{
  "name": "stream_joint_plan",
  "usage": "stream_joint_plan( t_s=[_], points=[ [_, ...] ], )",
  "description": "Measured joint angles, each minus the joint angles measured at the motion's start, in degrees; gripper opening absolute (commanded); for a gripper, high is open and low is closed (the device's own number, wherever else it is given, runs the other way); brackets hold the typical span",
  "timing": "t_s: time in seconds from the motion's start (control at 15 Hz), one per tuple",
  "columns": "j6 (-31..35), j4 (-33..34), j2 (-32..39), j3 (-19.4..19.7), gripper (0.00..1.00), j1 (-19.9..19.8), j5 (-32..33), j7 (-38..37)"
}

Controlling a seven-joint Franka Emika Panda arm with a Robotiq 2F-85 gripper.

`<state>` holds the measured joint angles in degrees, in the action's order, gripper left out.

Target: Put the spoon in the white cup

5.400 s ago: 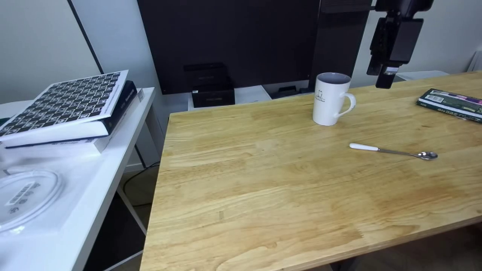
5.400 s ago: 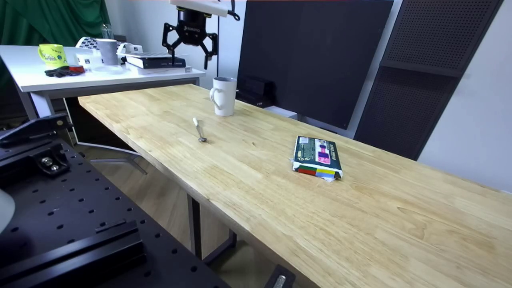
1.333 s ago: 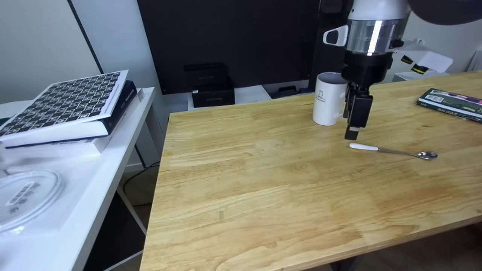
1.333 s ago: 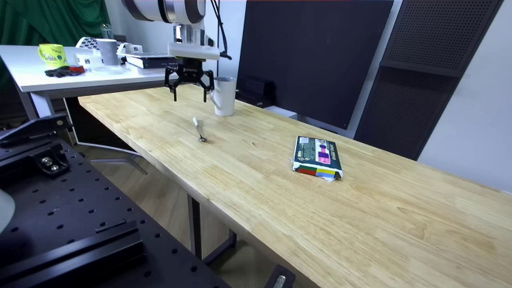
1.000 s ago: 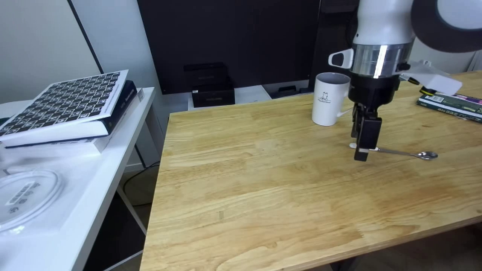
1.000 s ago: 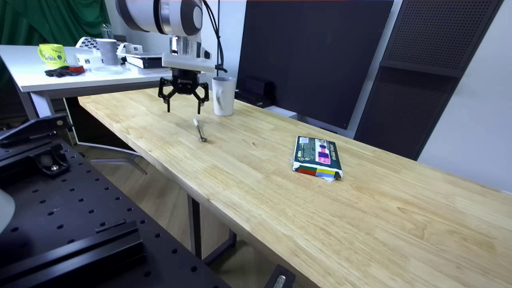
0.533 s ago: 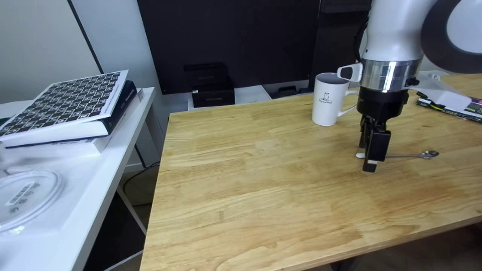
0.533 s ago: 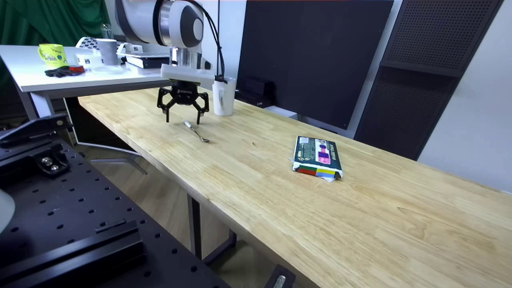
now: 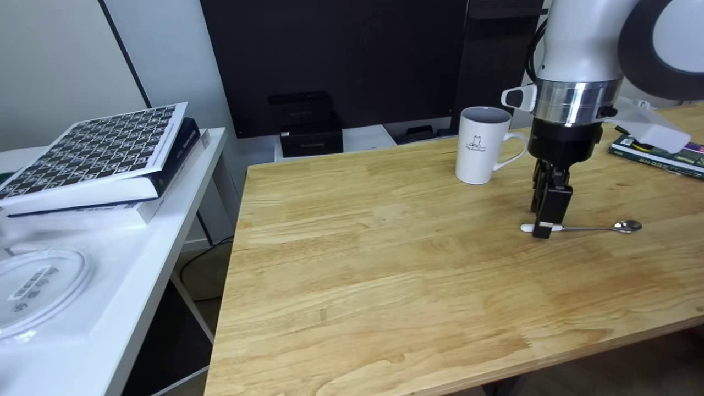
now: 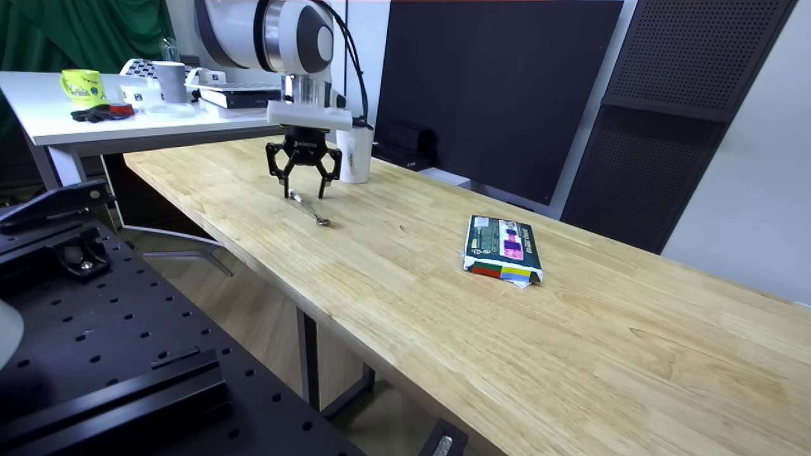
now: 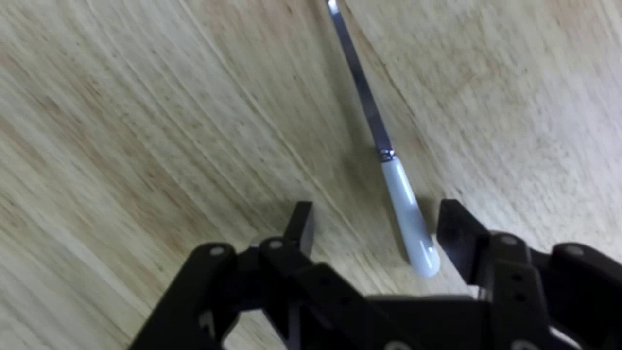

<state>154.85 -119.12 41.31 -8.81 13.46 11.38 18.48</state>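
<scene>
The spoon lies flat on the wooden table in both exterior views [image 9: 588,227] [image 10: 309,211]. In the wrist view its white handle [image 11: 408,209] lies between my fingers, nearer the right-hand one; its bowl is out of view there. My gripper [image 9: 540,221] points down with its fingertips close to the table. It also shows in the other views [image 10: 304,195] [image 11: 376,218], partly open, with gaps on both sides of the handle. The white cup [image 9: 479,148] stands upright behind the gripper and is partly hidden by the arm in an exterior view [image 10: 355,158].
A green flat package [image 10: 502,247] lies on the same table [image 9: 357,275], beyond the spoon's bowl. A white side table holds books [image 9: 93,159], a yellow mug [image 10: 83,87] and other items. A black panel stands behind.
My gripper has come down from above onto the spoon's handle, and the finger gap has narrowed lately. The spoon has shifted and turned slightly. The cup has turned a little.
</scene>
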Motion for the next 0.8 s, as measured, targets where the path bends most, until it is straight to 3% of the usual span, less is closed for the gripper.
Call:
stream_joint_plan(
  t_s=[0.33, 0.47, 0.8],
  points=[
    [0.0, 0.0, -0.6, 0.5, 0.03, 0.0, 0.0, -0.9],
    [-0.1, 0.0, -0.8, 0.5, 0.0, 0.0, 0.0, -1.3],
    [-0.2, 0.0, -0.9, 0.6, 0.03, -0.2, -0.2, -2.2]
  ],
)
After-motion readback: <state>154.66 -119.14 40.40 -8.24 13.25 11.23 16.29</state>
